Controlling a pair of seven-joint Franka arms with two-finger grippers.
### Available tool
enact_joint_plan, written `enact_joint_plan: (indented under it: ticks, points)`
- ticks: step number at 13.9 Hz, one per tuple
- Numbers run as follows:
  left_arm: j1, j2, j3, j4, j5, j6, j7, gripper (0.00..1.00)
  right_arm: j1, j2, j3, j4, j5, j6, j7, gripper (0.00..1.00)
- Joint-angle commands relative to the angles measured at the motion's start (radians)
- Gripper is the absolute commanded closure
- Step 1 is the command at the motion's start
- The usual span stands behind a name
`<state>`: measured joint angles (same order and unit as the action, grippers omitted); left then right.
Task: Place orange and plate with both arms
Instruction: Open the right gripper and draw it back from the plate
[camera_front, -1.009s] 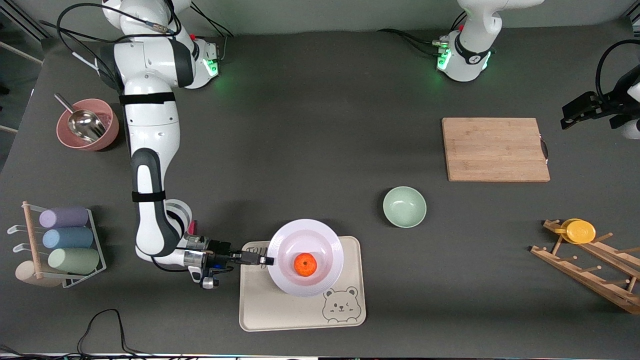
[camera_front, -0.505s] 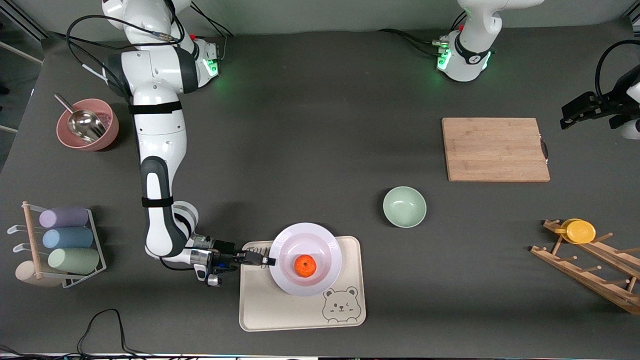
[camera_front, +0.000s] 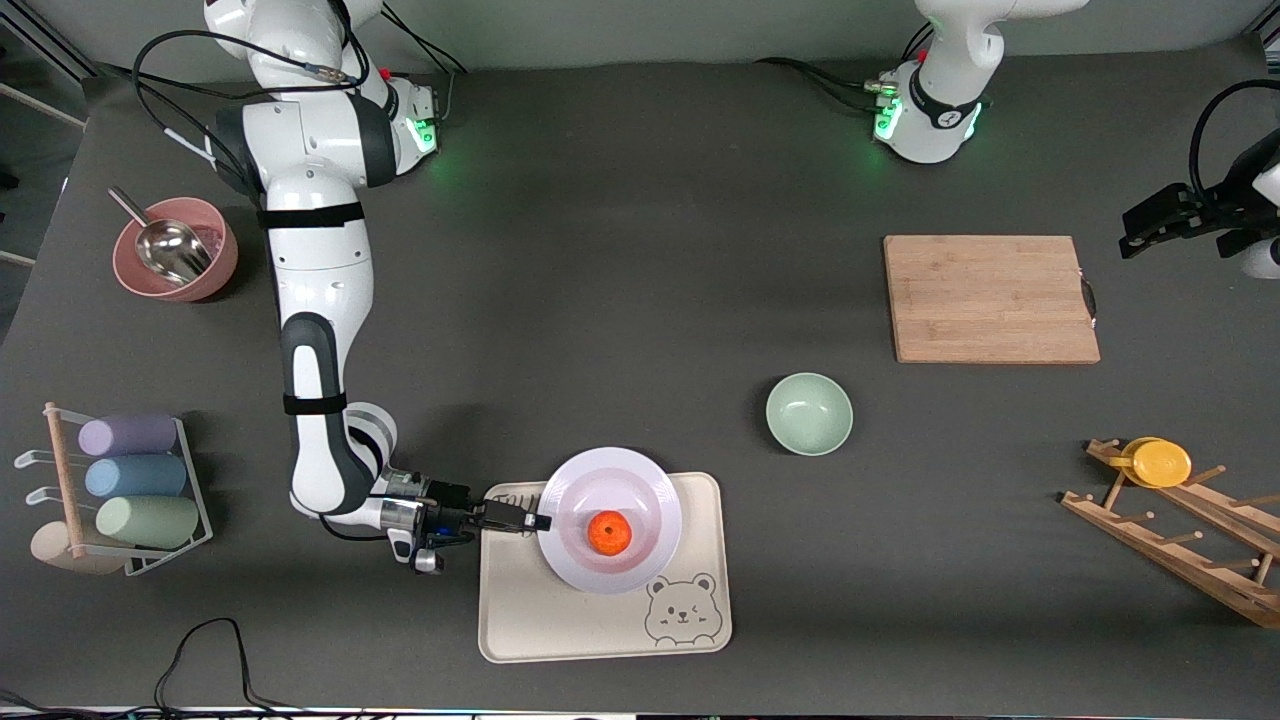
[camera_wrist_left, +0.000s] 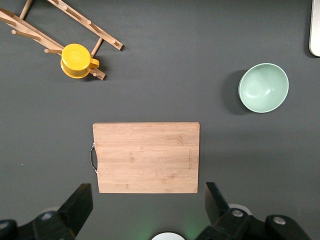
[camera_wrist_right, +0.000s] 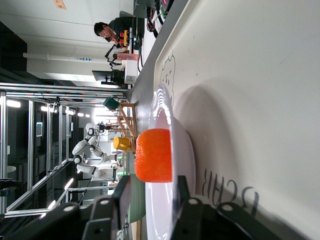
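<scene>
The white plate (camera_front: 652, 482) lies on the beige bear tray (camera_front: 600, 630), with the orange (camera_front: 610, 532) in its middle. My right gripper (camera_front: 540, 521) is low at the plate's rim on the side toward the right arm's end. In the right wrist view the orange (camera_wrist_right: 154, 155) sits in the plate (camera_wrist_right: 186, 150), and the right gripper (camera_wrist_right: 152, 196) is open: one finger is under the rim and the other is apart above it. My left gripper (camera_front: 1132, 238) waits open and empty, high over the table's edge beside the cutting board, and shows open in the left wrist view (camera_wrist_left: 147, 210).
A mint-green bowl (camera_front: 809, 413) stands between the tray and the wooden cutting board (camera_front: 990, 298). A wooden rack with a yellow cup (camera_front: 1160, 462) is at the left arm's end. A pink bowl with a scoop (camera_front: 175, 248) and a cup rack (camera_front: 130, 480) are at the right arm's end.
The plate with the orange has come down onto the bear tray. The right arm's elbow shifted toward the table's middle. The left arm has not moved.
</scene>
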<state>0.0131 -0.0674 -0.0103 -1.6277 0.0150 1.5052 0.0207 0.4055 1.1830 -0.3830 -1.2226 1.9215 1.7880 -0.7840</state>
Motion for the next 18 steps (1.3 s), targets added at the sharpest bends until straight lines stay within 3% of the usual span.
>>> enact_joint_plan:
  ticks: [1,4,9,10,13,15,18]
  points:
    - [-0.001,-0.020,0.001,-0.014,-0.017,-0.002,-0.013,0.00,-0.005,0.012,0.001,0.031,0.008,0.004,0.009,0.25]
    - [-0.002,-0.022,0.003,-0.012,-0.023,-0.002,-0.011,0.00,-0.008,0.000,-0.008,0.035,-0.040,0.004,0.066,0.25]
    - [0.005,-0.025,0.004,-0.011,-0.024,-0.002,0.001,0.00,-0.023,-0.075,-0.060,0.075,-0.289,-0.024,0.238,0.25]
    - [0.004,-0.025,0.004,-0.011,-0.032,0.000,-0.001,0.00,-0.037,-0.094,-0.062,0.074,-0.355,-0.038,0.238,0.25]
    - [0.005,-0.023,0.006,-0.011,-0.033,0.000,-0.001,0.00,-0.088,-0.192,-0.060,0.066,-0.627,-0.082,0.238,0.13]
    - [0.007,-0.023,0.006,-0.011,-0.035,0.006,0.001,0.00,-0.103,-0.281,-0.060,0.029,-0.798,-0.120,0.238,0.00]
    - [0.007,-0.023,0.006,-0.011,-0.035,0.003,-0.001,0.00,-0.129,-0.443,-0.060,-0.041,-1.069,-0.153,0.239,0.00]
